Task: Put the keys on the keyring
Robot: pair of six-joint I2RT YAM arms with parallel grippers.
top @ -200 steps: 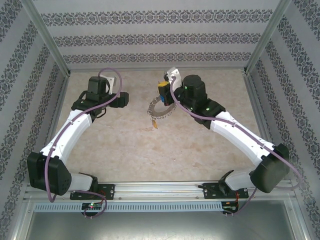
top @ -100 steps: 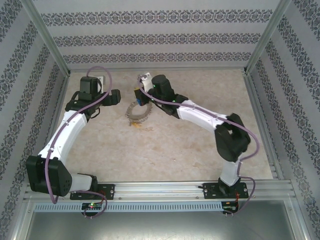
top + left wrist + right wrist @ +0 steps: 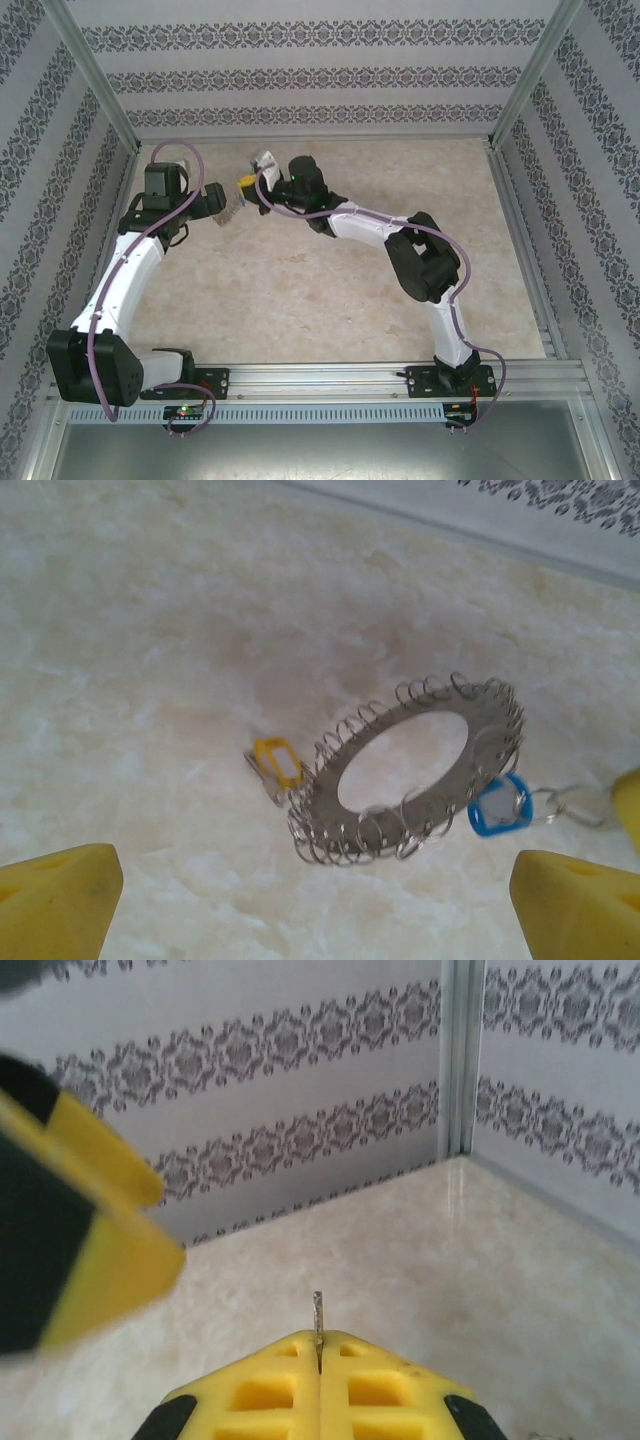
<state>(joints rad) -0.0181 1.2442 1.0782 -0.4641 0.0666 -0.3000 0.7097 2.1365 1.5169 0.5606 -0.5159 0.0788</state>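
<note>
light: bright, even, diffuse | shadow: faint, soft beside grey metal wire-fringed ring (image 3: 322, 785) | blur: near yellow foam finger pads (image 3: 55, 900)

Robot lab cell: alu posts (image 3: 98, 80) at 10 & 2 o'clock, wallpapered panels (image 3: 320, 75) round a marble-look tabletop (image 3: 300, 290). Alu mounting rail (image 3: 320, 378) at 6 o'clock.

Top view looks steeply down over the whole table (image 3: 300, 290). Left wrist view hangs close above the keyring (image 3: 325, 785); right wrist view skims that table toward the wall (image 3: 250, 1090).
</note>
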